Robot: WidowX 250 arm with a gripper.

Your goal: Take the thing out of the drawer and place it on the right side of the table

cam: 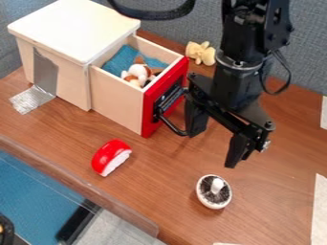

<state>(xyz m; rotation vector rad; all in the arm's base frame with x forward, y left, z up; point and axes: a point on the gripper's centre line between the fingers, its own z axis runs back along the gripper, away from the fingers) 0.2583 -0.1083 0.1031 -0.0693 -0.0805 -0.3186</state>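
Observation:
My gripper (211, 149) hangs over the table (281, 191) just right of the drawer, its two fingers spread wide with nothing between them. The left finger is close beside the black handle (170, 125); whether they touch I cannot tell. The wooden drawer (121, 106) with a red front (150, 112) is pulled out of its white-topped box (73, 28). Inside it lies a brown and white plush toy (135, 74), next to a blue cloth (119, 62).
A red and white object (111, 157) lies in front of the drawer. Nearer the right stands a round white-rimmed object (214, 191) with a knob. A yellow plush toy (201, 52) sits by the back wall. White sheets (319, 210) lie at the right edge.

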